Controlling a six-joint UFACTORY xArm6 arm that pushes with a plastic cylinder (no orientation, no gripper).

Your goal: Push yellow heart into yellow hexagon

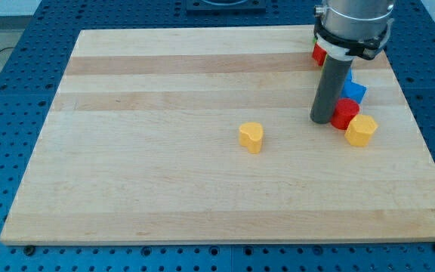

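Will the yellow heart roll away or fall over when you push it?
Probably neither. The yellow heart lies flat and squat on the wooden board, so it should slide, not roll or tip. Its lobed shape may make it twist if pushed off-centre. My tip is far off, by the red block.

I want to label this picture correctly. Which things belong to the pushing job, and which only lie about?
Job: yellow heart; yellow hexagon; my tip, left of the red block.
Lying about: red block; blue block; second red block, partly hidden.
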